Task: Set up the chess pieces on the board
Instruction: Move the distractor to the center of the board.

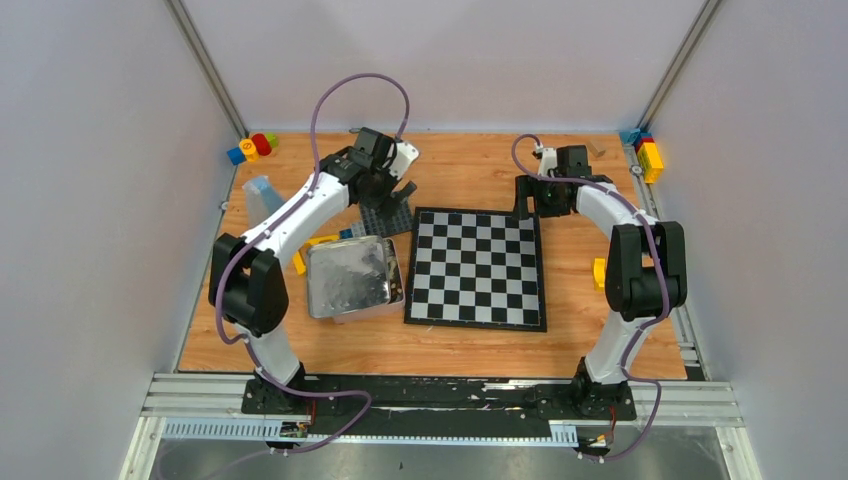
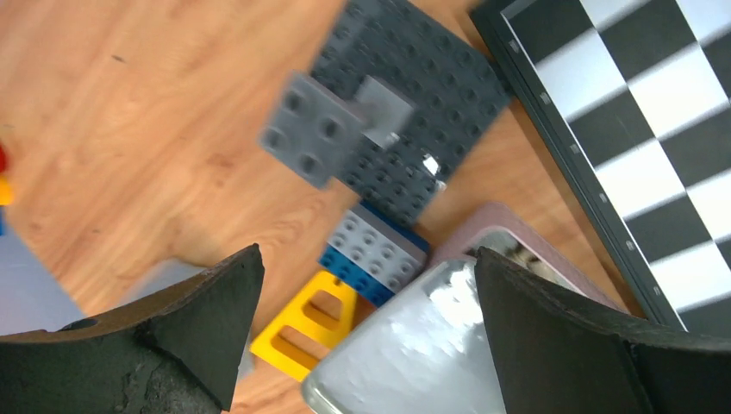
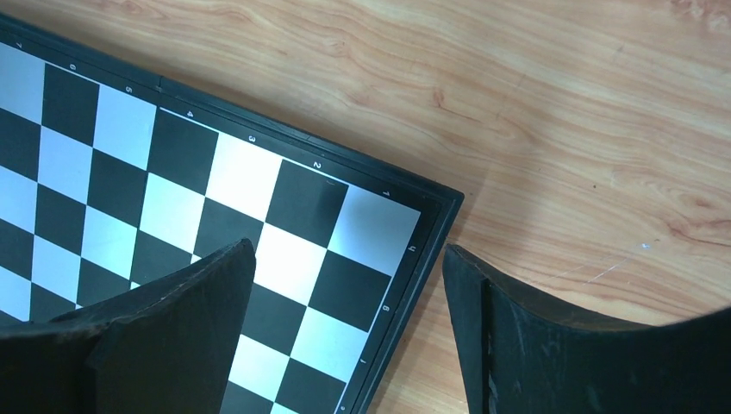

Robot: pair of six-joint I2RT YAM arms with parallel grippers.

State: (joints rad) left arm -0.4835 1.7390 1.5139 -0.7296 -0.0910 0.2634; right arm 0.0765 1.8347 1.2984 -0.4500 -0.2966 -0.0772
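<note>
Now, board [image 1: 477, 268]: lies flat in the middle of the top view on the wooden table [image 1: 620, 340], just right of the tin [image 1: 350, 278].
Board heading: it is square, so it has no long axis; its sides run almost parallel to the frame edges, turned only slightly.
Board in right wrist view: one corner [image 3: 259, 181] points to the right of the frame, with the border slanting down to it from the upper left.
Left gripper [image 1: 392, 188]: sits at upper centre-left of the top view, above the dark grey baseplate [image 1: 385, 218]; jaws spread wide with nothing between them.
Left wrist view: the fingers frame the tin's rim [image 2: 414, 362], a yellow brick [image 2: 310, 328] and a blue and grey brick [image 2: 375, 250]; a grey brick [image 2: 315, 129] stands up from near the baseplate's middle.
Right gripper [image 3: 349, 336]: over the board's upper right corner; jaws wide apart and empty, with one finger [image 3: 172, 328] above the squares and the other above bare wood.
</note>
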